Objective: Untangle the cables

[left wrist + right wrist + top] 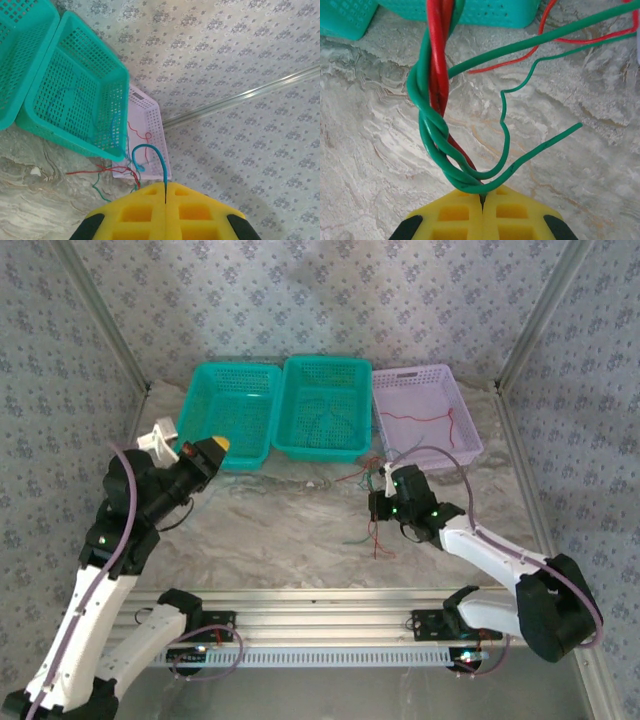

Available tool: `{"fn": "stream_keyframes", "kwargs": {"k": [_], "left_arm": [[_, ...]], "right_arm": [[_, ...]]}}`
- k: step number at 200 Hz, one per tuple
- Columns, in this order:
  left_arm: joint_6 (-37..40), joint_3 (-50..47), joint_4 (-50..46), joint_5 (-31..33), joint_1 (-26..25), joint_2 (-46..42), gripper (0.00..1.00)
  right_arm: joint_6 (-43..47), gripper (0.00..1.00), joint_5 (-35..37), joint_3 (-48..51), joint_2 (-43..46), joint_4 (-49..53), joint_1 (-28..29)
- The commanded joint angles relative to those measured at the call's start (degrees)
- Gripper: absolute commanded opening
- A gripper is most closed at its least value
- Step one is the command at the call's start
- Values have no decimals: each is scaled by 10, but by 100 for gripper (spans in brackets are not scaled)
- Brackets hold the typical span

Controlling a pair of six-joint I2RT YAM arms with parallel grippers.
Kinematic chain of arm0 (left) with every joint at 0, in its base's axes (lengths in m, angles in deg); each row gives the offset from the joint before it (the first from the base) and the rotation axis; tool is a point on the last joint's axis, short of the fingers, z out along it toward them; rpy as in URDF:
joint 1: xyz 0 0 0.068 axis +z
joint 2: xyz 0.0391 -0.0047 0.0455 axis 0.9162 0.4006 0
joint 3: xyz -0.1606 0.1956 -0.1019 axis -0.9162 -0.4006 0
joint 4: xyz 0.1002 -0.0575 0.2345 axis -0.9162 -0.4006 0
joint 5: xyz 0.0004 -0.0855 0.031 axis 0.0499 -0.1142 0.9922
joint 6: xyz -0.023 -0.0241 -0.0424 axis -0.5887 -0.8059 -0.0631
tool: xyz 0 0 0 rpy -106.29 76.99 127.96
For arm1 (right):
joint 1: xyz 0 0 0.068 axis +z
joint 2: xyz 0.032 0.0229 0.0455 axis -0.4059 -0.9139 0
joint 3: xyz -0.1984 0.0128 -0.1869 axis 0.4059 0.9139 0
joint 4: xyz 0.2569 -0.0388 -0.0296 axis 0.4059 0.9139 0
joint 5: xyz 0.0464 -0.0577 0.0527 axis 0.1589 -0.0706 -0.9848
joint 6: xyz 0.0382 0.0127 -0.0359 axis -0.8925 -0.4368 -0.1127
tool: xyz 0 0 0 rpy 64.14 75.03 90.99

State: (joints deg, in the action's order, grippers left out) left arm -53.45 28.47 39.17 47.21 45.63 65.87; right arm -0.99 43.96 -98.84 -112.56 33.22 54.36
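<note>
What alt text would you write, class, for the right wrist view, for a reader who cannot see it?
The right gripper, with yellow fingers, is shut on a twisted bundle of green wires and red wires that rises to the top of the frame. Behind it lies a marbled table, with teal baskets along the upper edge.

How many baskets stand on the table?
3: a teal basket at far left, a second teal basket in the middle, a lilac basket at right. None seems hidden.
</note>
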Motion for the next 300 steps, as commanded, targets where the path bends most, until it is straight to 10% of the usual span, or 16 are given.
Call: {"fn": "stream_keyframes", "kwargs": {"k": [1,110,300], "left_arm": [[63,42,-8,-6,-11,48,0],[241,347,38,37,-67,412,0],[249,831,-95,-8,-103,996,0]], "right_arm": [[-12,0,-16,29,37,-49,5],[-7,0,-48,56,203,-30,21],[-7,0,-36,-5,171,-11,-57]]}}
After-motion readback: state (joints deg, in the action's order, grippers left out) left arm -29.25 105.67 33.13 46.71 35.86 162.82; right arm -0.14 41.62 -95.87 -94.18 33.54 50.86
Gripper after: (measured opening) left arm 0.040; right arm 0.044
